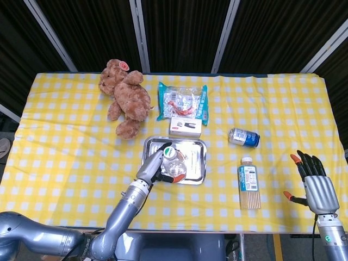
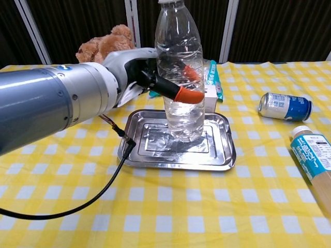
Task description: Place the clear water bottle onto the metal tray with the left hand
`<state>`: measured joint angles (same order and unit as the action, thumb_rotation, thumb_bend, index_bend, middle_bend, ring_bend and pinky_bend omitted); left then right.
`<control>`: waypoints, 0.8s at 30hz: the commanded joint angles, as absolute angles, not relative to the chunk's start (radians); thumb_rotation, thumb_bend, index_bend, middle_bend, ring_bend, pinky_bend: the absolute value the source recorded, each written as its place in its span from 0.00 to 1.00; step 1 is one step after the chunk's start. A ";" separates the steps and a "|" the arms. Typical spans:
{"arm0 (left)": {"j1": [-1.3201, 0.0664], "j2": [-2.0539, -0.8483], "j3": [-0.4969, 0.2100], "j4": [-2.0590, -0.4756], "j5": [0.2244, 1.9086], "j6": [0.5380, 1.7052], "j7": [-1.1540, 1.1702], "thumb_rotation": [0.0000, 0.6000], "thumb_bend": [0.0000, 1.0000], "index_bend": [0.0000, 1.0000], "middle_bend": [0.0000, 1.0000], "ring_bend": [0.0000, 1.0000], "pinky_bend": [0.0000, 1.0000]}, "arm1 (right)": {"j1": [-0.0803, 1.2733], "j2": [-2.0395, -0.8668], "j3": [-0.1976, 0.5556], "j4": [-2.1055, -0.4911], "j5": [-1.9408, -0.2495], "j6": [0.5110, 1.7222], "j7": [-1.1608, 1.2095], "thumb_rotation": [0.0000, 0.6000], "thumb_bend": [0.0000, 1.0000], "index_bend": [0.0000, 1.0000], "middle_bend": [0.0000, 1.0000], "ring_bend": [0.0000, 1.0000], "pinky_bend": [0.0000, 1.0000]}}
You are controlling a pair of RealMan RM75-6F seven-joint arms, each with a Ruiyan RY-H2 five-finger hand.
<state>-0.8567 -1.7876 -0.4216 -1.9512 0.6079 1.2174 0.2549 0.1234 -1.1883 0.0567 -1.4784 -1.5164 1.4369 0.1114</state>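
Note:
The clear water bottle (image 2: 180, 77) is held upright over the middle of the metal tray (image 2: 155, 155), its base clear of the tray floor. My left hand (image 2: 139, 72) grips it around the middle from the left, and an orange-tipped finger (image 2: 186, 95) wraps across its front. From above, the bottle (image 1: 175, 161) and the left hand (image 1: 154, 167) sit over the tray (image 1: 196, 147). My right hand (image 1: 314, 179) hovers at the table's right front edge, fingers spread, holding nothing.
Behind the tray are a brown teddy bear (image 1: 126, 98), a snack packet (image 1: 183, 101) and a small white box (image 1: 185, 126). A blue can (image 1: 243, 137) and a capped brown bottle (image 1: 248, 184) lie on their sides to the right. A black cable (image 2: 103, 191) trails from my left arm.

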 commanded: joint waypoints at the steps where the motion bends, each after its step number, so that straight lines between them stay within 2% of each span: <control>1: -0.845 -1.774 -0.421 -2.000 0.589 1.279 0.282 1.00 0.40 0.55 0.53 0.04 0.02 | 0.121 -1.186 0.053 -1.481 -1.521 1.441 0.111 1.00 0.05 0.10 0.00 0.00 0.00; 8: -0.705 -1.559 -0.354 -2.080 0.644 1.328 0.259 1.00 0.40 0.55 0.53 0.03 0.02 | 0.119 -1.188 0.047 -1.494 -1.533 1.447 0.094 1.00 0.05 0.10 0.00 0.00 0.00; 13: -0.558 -1.347 -0.304 -2.092 0.749 1.252 0.082 1.00 0.40 0.55 0.53 0.04 0.02 | 0.122 -1.196 0.045 -1.497 -1.531 1.438 0.074 1.00 0.05 0.10 0.00 0.00 0.00; 18: -0.431 -1.170 -0.275 -2.029 0.885 1.167 -0.153 1.00 0.40 0.55 0.53 0.04 0.02 | 0.123 -1.200 0.045 -1.498 -1.526 1.433 0.063 1.00 0.05 0.10 0.00 0.00 0.00; 24: -0.378 -1.099 -0.275 -1.928 0.962 1.081 -0.345 1.00 0.40 0.55 0.53 0.04 0.02 | 0.129 -1.209 0.043 -1.497 -1.526 1.422 0.049 1.00 0.05 0.10 0.00 0.00 0.00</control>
